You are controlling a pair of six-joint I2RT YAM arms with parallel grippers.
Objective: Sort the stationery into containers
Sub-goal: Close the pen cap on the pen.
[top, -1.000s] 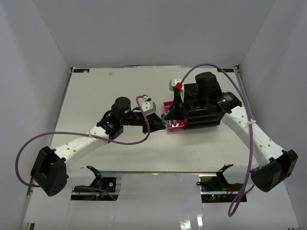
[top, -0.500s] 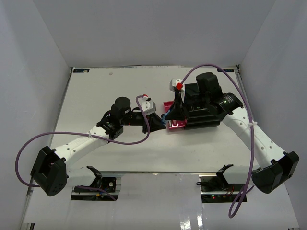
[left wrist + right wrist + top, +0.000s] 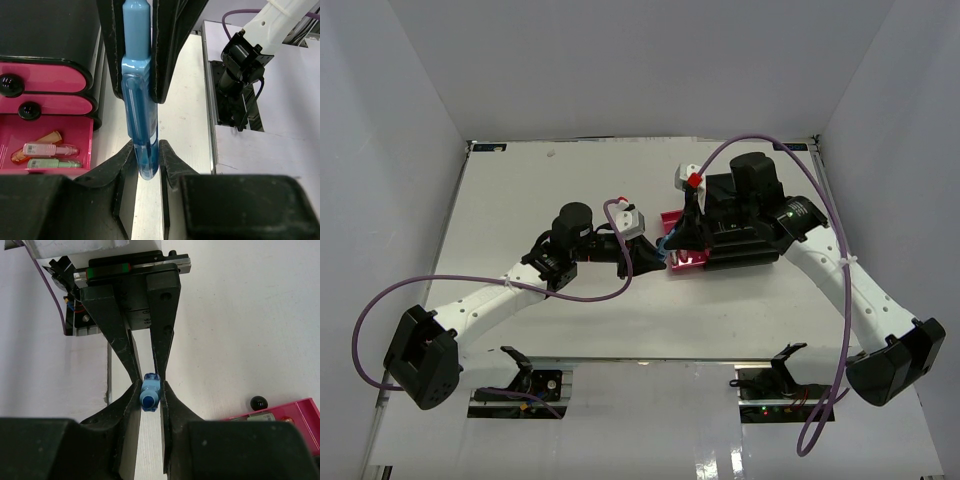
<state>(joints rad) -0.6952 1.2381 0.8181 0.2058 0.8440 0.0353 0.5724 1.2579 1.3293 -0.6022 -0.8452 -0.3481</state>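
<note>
Pinching the near end of a blue pen (image 3: 139, 115) between its jaws, the left gripper (image 3: 145, 159) holds the piece lengthwise above the white table (image 3: 182, 115), seen here from its own wrist camera. Just beyond those jaws, the right gripper (image 3: 138, 94) is clenched on the pen's far half, so both arms grasp it at once in what looks like a handover. To the left of the jaws and a little farther off, one pink drawer (image 3: 10, 137) stands pulled out with three highlighters (image 3: 50, 149) lying in it. Two shut drawers sit next to it in the black cabinet (image 3: 45, 30). The pen looks light, stiff and smooth-sided, and likely to swivel if pinched at its tip. The flat middle of the barrel seems the surer hold.
</note>
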